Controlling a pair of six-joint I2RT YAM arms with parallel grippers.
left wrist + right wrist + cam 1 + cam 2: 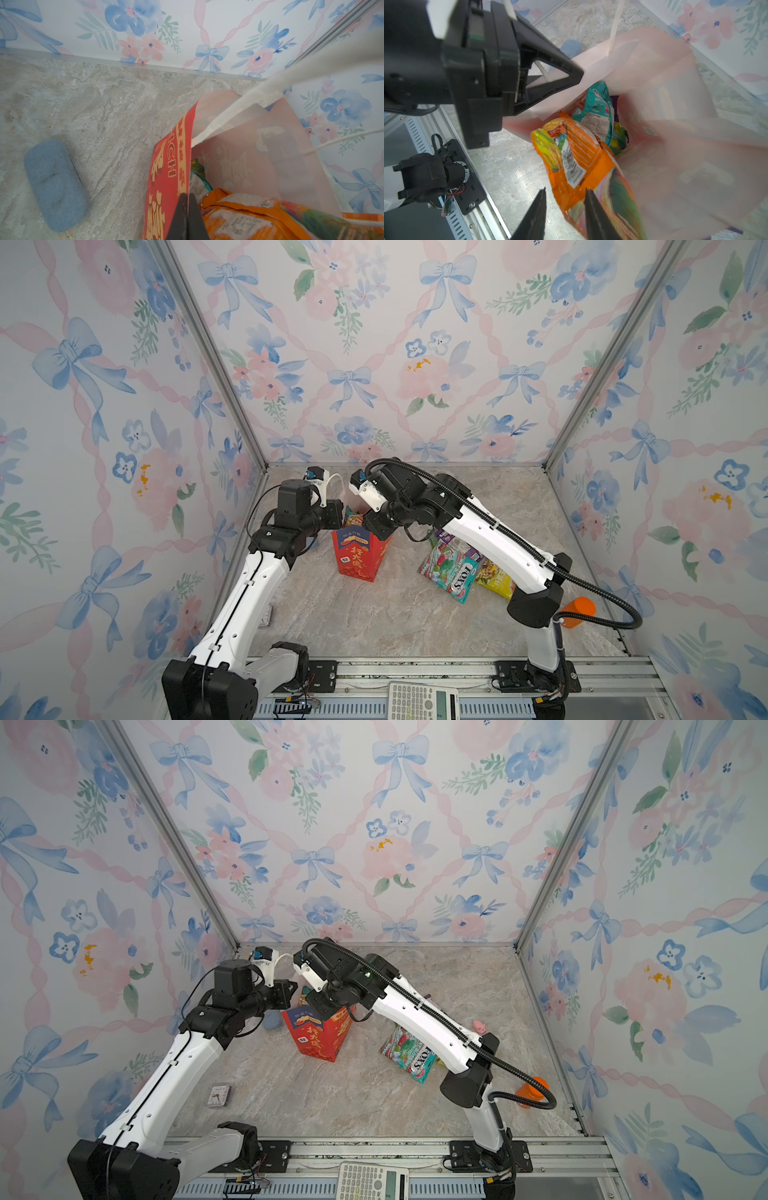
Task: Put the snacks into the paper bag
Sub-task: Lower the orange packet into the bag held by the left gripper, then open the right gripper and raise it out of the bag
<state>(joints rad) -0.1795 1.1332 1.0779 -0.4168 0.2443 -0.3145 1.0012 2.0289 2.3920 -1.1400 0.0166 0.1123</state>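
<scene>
My right gripper (565, 189), jaws narrowly apart, hung just above the orange packet (577, 153), which slanted lengthwise down into the paper bag (675, 93).

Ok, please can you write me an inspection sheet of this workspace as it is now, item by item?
Surface: marble-look table; no spill seen.
Job's things: red paper bag upright; teal packet inside; orange packet half in at its mouth; other packets lying on the table to its right.
Clutter: orange bottle, calculator at the front edge, blue case, small clock, pink toy.
Grippers: left gripper shut on the bag's rim; right gripper open over the orange packet.
Cables: black hose along the right arm; thin cable looping by the left arm.
Surroundings: flowered walls on three sides; metal rail in front.
</scene>
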